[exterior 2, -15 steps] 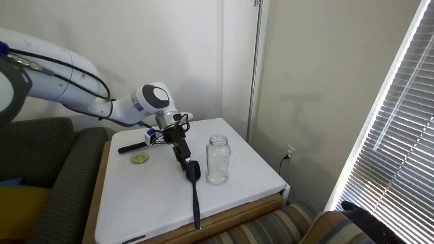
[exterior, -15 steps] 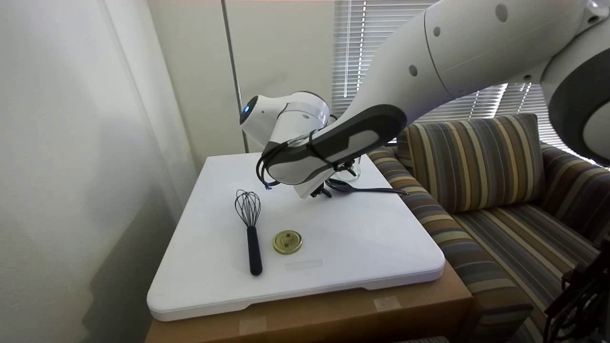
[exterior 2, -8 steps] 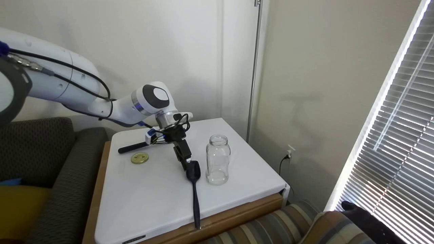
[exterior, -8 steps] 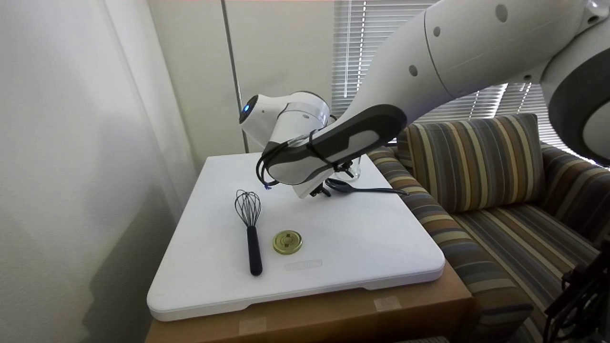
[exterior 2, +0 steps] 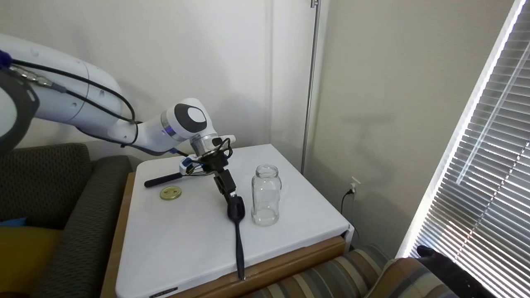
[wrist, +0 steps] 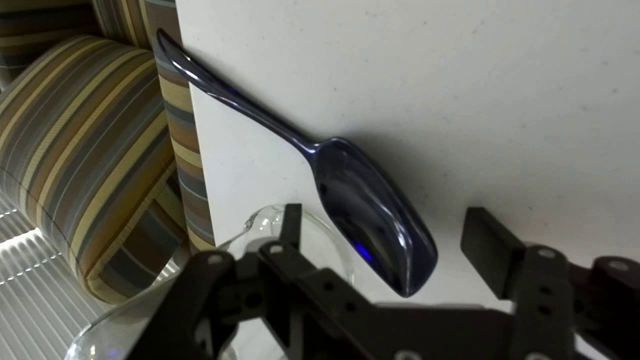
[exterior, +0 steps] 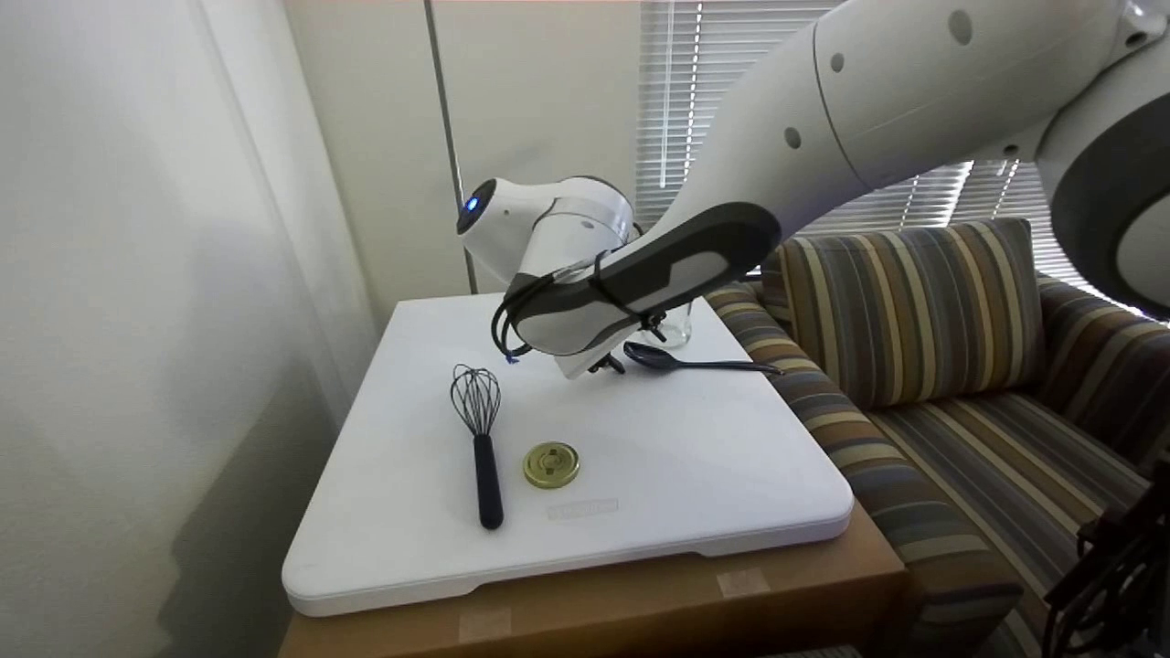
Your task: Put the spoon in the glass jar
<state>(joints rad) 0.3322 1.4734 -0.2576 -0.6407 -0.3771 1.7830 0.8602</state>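
Spoon (wrist: 347,185) blue-glinted, wrist view only

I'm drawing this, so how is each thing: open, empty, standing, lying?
Clear glass jar: upright, open, empty.
Glossy black long-handled spoon: lying down, outside the jar.
Black two-fingered gripper: open, holding nothing.
Black-handled wire whisk: lying down.
Round gold disc: lying flat.
White slatted blinds: lowered.

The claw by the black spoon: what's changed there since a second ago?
In an exterior view the gripper has shifted slightly left, its open jaws drawn a little closer together. Nothing was taken hold of or let go. The spoon, glass jar, whisk and gold disc stayed put.
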